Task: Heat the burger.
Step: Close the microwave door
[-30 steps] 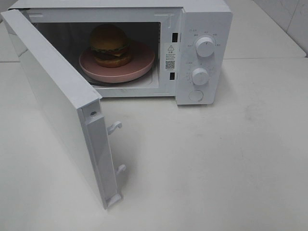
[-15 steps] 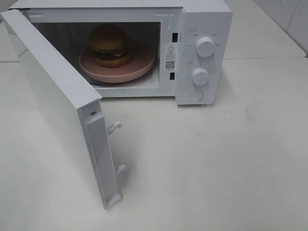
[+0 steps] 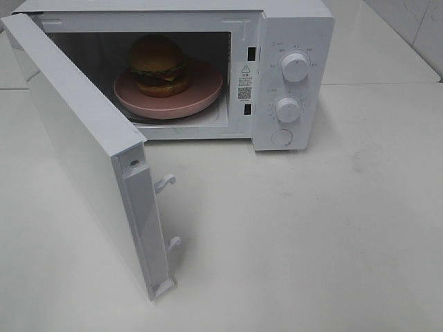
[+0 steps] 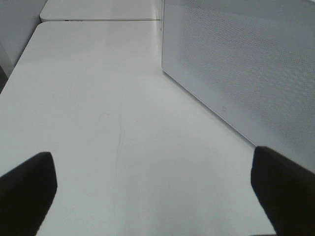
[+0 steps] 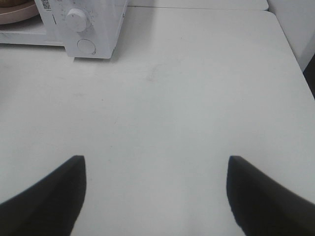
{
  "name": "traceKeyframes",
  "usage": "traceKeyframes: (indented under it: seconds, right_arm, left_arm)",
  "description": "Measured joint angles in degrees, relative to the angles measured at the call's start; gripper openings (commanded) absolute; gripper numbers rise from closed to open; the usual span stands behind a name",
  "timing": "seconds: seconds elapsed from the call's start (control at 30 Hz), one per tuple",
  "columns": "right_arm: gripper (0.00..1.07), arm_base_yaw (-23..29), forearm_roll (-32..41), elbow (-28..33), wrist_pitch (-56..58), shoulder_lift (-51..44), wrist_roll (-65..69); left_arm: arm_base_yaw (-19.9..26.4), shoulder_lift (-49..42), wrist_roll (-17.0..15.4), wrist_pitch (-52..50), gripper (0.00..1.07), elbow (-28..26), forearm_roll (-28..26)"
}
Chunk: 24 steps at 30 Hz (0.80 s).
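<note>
Both claws are spread wide with nothing in them. My left gripper (image 4: 152, 155) is well above the table (image 3: 311, 228), just beside the outer face of the swung-out door (image 3: 76, 138). My right gripper (image 5: 155, 160) hangs over bare tabletop, with the microwave (image 3: 294, 28) control panel well ahead of it. Neither arm shows in the high view.

So what changed in the last second? Honestly, pretty much nothing. The burger (image 3: 158, 64) sits on its pink plate (image 3: 201, 93) inside the cavity, same as a second ago, and the door hangs open at the same angle.

My read: loading is done and we're at the pause before the closing step. The left arm looks best placed to push the door shut, since it's already on the outside of it. After that the right one would have to deal with the upper knob (image 3: 295, 67) or the lower knob (image 3: 287, 109). I can't read the dial markings from here, so no idea which one sets the time.
</note>
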Motion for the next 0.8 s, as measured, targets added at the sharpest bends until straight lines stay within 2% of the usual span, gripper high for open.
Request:
traceKeyframes:
  seconds: [0.63, 0.8]
  right_arm:
    - [0.76, 0.0, 0.0, 0.0, 0.0, 0.0, 0.0]
    - [0.76, 0.0, 0.0, 0.0, 0.0, 0.0, 0.0]
  left_arm:
    - [0.0, 0.0, 0.0, 0.0, 1.0, 0.0, -0.17]
    - [0.0, 2.92, 0.0, -0.23, 0.98, -0.69, -0.46]
